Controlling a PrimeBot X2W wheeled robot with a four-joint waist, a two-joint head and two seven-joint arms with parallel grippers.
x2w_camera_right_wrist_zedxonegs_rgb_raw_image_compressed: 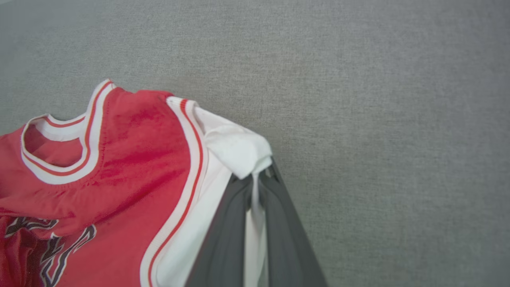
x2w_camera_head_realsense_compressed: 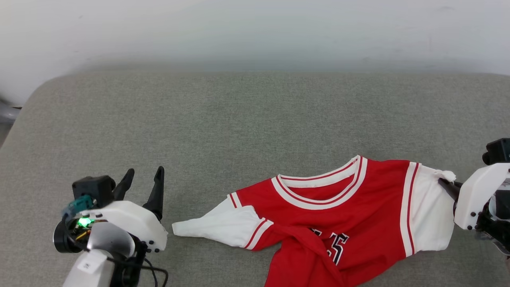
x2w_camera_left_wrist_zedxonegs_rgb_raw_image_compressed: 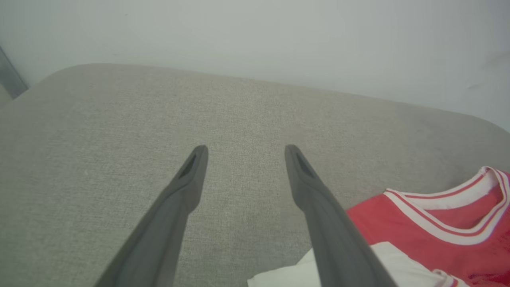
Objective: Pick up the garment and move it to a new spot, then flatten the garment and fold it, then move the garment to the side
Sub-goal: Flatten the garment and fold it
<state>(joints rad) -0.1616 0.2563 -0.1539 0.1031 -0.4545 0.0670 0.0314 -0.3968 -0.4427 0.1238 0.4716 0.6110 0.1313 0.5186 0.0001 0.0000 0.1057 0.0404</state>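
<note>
The garment (x2w_camera_head_realsense_compressed: 342, 211), a red jersey with white sleeves and striped trim, lies crumpled on the grey cushion at the lower right of the head view, its lettering partly folded under. At that view's right edge my right gripper (x2w_camera_head_realsense_compressed: 445, 182) is shut on the edge of the white right sleeve (x2w_camera_right_wrist_zedxonegs_rgb_raw_image_compressed: 235, 149); in the right wrist view the cloth is pinched between the two dark fingers (x2w_camera_right_wrist_zedxonegs_rgb_raw_image_compressed: 223, 223). Well left of the other sleeve (x2w_camera_head_realsense_compressed: 215, 227), my left gripper (x2w_camera_head_realsense_compressed: 144, 174) stands open and apart from it. Its wrist view shows that gripper (x2w_camera_left_wrist_zedxonegs_rgb_raw_image_compressed: 243, 153) with bare cushion between the spread fingers and the garment (x2w_camera_left_wrist_zedxonegs_rgb_raw_image_compressed: 430, 231) at lower right.
The grey fabric cushion (x2w_camera_head_realsense_compressed: 239, 131) spreads wide behind and to the left of the garment. A pale wall (x2w_camera_head_realsense_compressed: 255, 32) rises behind its far edge. The cushion's rounded corner (x2w_camera_head_realsense_compressed: 36, 95) drops off at the left.
</note>
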